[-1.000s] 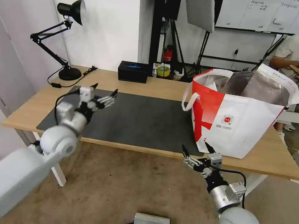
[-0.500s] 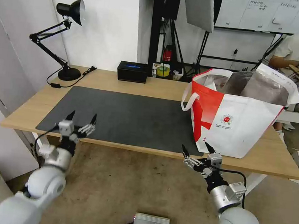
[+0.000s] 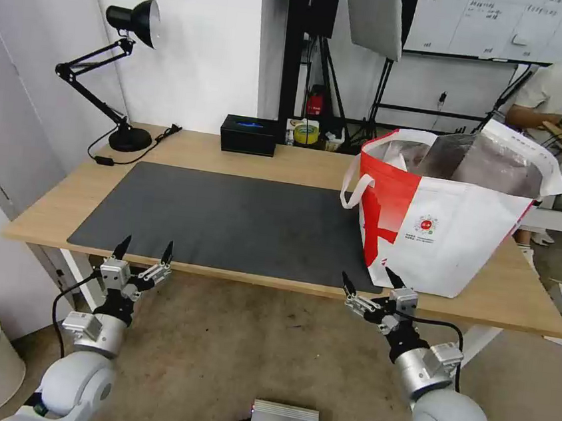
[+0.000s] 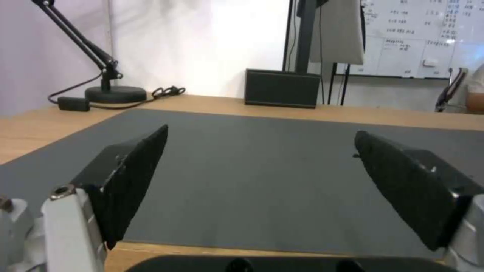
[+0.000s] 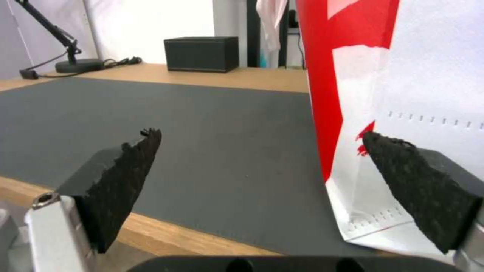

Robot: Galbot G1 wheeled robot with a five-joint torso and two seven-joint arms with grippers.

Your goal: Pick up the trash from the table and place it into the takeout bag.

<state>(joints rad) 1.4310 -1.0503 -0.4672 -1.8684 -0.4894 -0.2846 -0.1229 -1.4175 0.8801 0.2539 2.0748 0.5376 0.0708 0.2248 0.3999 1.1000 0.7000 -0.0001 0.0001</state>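
Change: the left gripper [image 3: 144,250] had drawn back from above the dark grey mat [image 3: 226,218] to a spot just off the near edge of the table [image 3: 46,212], lower and closer to the robot than a second before; the right gripper [image 3: 367,283] had not moved.
Left gripper: its black fingers [image 4: 134,177] stood wide apart, with nothing between them and touching nothing.
Right gripper: it hung just off the table's near edge, below the takeout bag [image 3: 452,235], jaws spread wide and empty, clear of the bag.
Takeout bag: it stood upright on the table's right end, mouth open, foil lining showing.
Mat: bare.
Behind: black box [image 3: 249,134] and desk lamp [image 3: 124,73] at the far edge.
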